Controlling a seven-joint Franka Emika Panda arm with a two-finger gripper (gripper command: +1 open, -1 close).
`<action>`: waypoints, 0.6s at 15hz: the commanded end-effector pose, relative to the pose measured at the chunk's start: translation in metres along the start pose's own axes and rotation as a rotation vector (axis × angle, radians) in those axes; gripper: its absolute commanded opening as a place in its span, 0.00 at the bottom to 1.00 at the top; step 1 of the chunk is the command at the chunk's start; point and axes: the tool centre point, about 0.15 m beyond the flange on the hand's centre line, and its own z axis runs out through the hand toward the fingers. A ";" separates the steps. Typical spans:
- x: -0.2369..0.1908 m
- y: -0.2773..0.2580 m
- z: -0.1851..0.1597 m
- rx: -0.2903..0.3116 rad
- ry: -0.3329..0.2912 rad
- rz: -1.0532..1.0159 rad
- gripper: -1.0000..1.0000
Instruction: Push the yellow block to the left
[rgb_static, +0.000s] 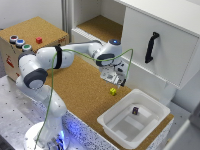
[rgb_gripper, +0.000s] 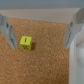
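A cork-topped table (rgb_static: 75, 87) stands beside a white cabinet (rgb_static: 165, 45) with a black door handle (rgb_static: 151, 46). A perforated metal base plate (rgb_static: 15, 107) lies below, unevenly lit.

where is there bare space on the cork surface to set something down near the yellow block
Bare cork stretches from the tiny yellow cube toward the exterior view's left, up to the robot's base. It is crowded on the other side: the white plastic bin holding a small dark block, the white cabinet behind, and the gripper above.
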 end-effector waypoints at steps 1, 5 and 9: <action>0.048 0.010 0.069 0.095 -0.100 -0.035 1.00; 0.077 0.003 0.118 0.037 -0.173 -0.014 1.00; 0.091 0.013 0.135 0.070 -0.134 0.054 1.00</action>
